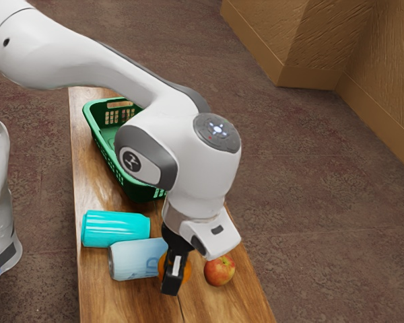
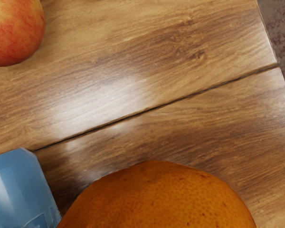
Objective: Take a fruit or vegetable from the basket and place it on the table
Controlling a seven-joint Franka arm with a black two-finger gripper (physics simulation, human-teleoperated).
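Well, the white arm [image 1: 182, 101] is reaching in from the exterior view's upper left, and its black hand [image 1: 172, 282] is pointing down at the orange [image 2: 156, 202]. Whether the hand is grasping the fruit or is released around it, I cannot tell from here. The orange is sitting outside the basket, low over the wooden bench [image 1: 97, 299]; its underside is hiding from me, so I cannot say whether it is touching the wood.

On the exterior view's right of the hand, a red and yellow apple [image 1: 219, 270] is resting on the bench, near the orange but apart from it. On the other side, a pale blue can [image 1: 129, 261] is lying on its side, close by the orange. Just beyond that, a turquoise can [image 1: 113, 229] is lying the same way. Farther along the bench, the green basket [image 1: 106, 149] is standing upright, the arm partly covering it. A thin, dark seam [image 2: 156, 106] is running across the wood.
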